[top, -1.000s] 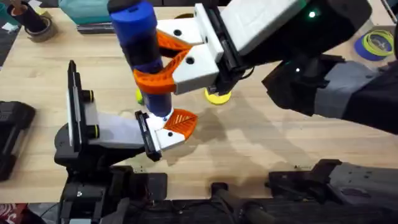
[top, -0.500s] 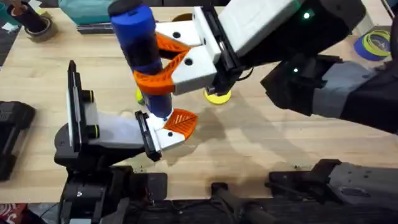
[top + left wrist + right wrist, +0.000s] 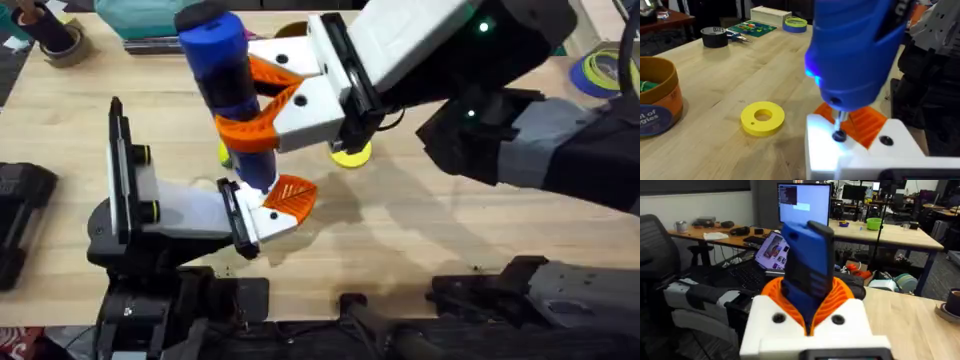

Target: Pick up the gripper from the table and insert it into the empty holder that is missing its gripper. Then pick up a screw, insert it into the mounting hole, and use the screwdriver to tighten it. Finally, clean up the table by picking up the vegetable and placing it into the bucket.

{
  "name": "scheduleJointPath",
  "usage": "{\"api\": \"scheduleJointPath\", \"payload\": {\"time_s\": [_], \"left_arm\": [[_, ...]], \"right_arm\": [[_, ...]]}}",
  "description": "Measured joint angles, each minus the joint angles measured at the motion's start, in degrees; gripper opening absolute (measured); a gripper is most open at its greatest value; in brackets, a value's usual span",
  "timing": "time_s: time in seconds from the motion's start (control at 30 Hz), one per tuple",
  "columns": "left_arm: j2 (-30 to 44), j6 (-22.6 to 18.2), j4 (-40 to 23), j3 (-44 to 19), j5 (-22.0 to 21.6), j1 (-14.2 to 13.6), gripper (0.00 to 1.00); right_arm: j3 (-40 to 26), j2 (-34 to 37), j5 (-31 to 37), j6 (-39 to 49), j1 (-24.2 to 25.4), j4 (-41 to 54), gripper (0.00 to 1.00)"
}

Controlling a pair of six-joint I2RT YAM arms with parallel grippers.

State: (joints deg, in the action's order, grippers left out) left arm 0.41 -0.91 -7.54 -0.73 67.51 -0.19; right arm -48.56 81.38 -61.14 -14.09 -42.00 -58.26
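2 arms meet over the wooden surface [image 3: 420,230]. Left jaws [image 3: 268,215]: state cannot be told; their white holder [image 3: 850,150] carries the orange gripper [image 3: 290,195]. Right jaws [image 3: 262,105] are clenched on the blue screwdriver [image 3: 228,85], held upright, its bit on a screw [image 3: 839,135] in the holder. Beyond lies a yellow disc [image 3: 762,118]; the bucket [image 3: 657,102] stands farther off.

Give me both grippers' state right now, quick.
Left gripper: jaws' state cannot be told; the screwdriver's bit sits on a screw in its white mount.
Right gripper: jaws closed on the blue screwdriver.
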Motion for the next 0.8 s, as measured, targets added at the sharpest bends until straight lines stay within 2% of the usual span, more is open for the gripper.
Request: {"api": "scheduleJointPath", "payload": {"time_s": [0.8], "left_arm": [[0.0,0.0,0.0,0.0,0.0,0.0,0.005]], "right_arm": [[0.0,0.0,0.0,0.0,0.0,0.8,0.023]]}}
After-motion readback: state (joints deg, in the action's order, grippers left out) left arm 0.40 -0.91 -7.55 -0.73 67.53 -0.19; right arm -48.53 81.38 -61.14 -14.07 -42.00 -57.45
